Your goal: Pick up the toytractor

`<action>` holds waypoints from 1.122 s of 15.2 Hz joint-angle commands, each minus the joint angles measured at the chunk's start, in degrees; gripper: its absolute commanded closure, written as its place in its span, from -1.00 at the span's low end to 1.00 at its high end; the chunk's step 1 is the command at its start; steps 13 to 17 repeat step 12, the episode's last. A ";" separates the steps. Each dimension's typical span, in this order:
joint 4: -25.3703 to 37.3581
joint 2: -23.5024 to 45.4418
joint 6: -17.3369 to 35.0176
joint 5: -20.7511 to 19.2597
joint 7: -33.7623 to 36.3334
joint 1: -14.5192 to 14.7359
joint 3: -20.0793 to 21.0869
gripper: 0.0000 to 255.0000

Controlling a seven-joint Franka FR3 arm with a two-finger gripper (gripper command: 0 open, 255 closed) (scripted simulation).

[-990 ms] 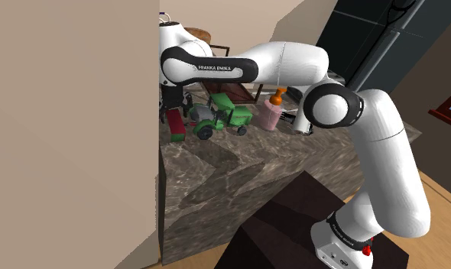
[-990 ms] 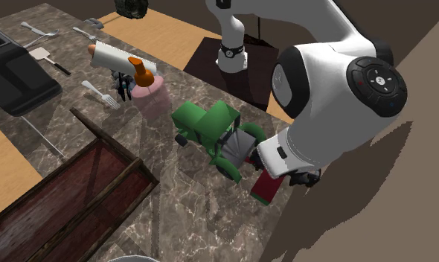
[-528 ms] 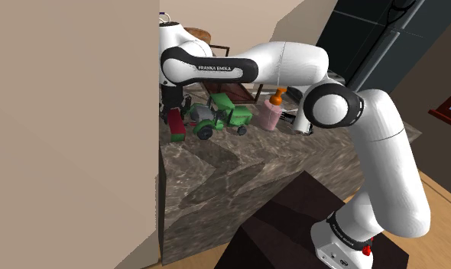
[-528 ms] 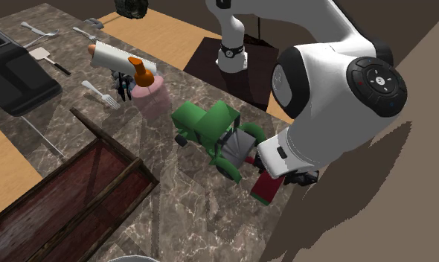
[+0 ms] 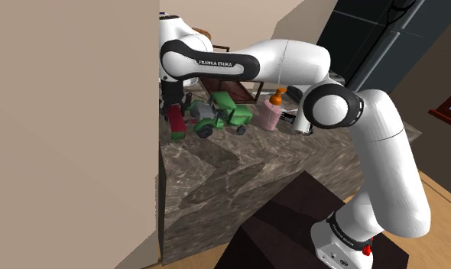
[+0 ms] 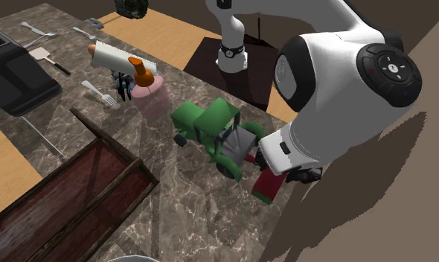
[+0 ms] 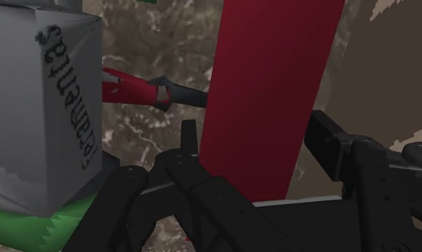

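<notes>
The gripper [image 7: 256,136] pinches the red plate [image 7: 274,71] at the end of the green tractor [image 6: 210,126], which stands far left on the counter [image 5: 239,172] in the shoulder view, so the grasp seems made and the next move calls for a slow, straight lift.

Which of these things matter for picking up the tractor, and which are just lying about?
In the job: green toy tractor, gripper clasping its red rear piece.
Just lying about: pink pump bottle, white fork, brown tray.
</notes>
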 commanded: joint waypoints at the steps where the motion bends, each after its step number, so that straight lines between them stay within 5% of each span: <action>1: 1.62 -0.21 -1.59 0.03 -0.26 0.18 0.01 1.00; 10: 12.66 1.97 -10.15 -0.02 -1.47 1.92 -0.32 1.00; 17: 12.88 2.02 -10.30 -0.01 -1.50 1.96 -0.34 1.00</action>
